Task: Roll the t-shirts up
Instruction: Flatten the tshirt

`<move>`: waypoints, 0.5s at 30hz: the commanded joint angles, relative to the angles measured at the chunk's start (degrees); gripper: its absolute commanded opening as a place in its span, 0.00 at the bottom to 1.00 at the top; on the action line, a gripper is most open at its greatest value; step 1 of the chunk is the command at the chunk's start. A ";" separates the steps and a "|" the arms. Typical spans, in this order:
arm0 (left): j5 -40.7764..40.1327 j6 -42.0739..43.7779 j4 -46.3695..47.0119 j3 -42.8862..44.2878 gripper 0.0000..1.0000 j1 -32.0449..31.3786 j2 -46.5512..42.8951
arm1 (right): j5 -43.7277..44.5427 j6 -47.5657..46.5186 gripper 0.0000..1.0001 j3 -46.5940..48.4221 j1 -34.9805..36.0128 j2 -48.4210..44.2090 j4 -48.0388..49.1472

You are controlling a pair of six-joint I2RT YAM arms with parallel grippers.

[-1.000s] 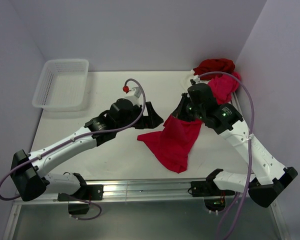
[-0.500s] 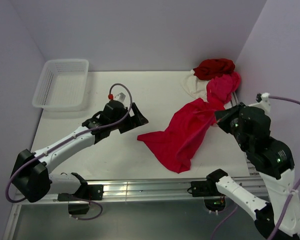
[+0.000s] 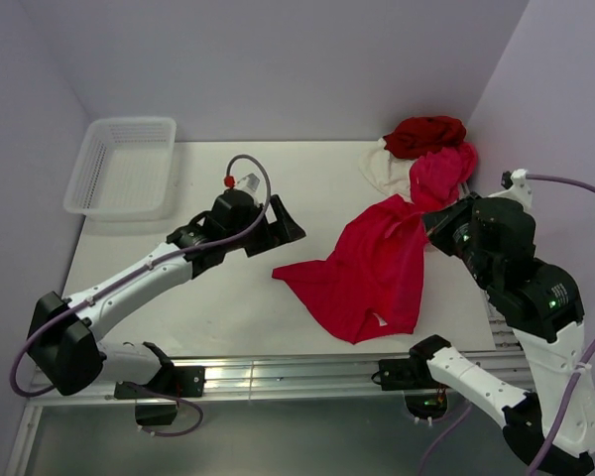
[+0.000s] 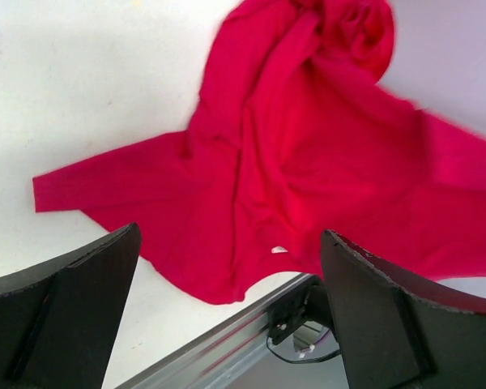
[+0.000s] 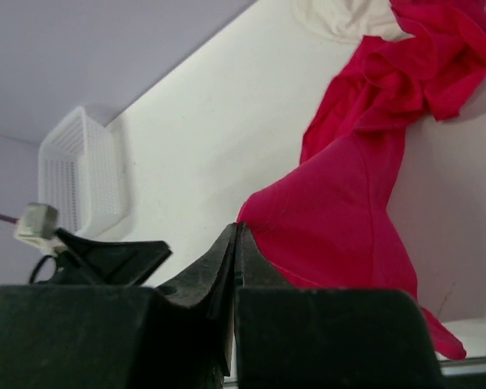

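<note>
At 4 o'clock on the white counter (image 3: 228,297) | crimson red cloth t-shirt (image 3: 362,278) fanned wider than a second ago, top trailing to 1 o'clock | right jaws together, apparently pinching its edge, at 3 o'clock | left jaws apart, empty | spreading underway, rolling not begun

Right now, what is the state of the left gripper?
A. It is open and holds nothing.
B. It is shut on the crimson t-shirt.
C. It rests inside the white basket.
A: in the left wrist view the fingers of the left gripper stand wide apart, and the crimson t-shirt lies on the table beyond them.
</note>
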 commanded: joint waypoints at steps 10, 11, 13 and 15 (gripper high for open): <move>6.55 0.42 -4.38 10.50 0.98 -1.48 25.13 | 2.17 3.08 0.00 6.68 -0.32 -2.82 -7.28; 6.90 1.82 -4.47 15.31 0.98 -1.66 29.59 | 2.16 4.40 0.00 4.67 -0.32 -3.43 -8.61; 7.87 3.05 -5.26 24.43 0.98 -2.45 33.92 | 3.22 10.55 0.00 2.38 -0.32 -6.85 -13.00; 7.61 5.25 -6.74 31.14 0.99 -2.89 40.07 | 3.48 15.63 0.00 -1.58 -0.32 -11.93 -14.95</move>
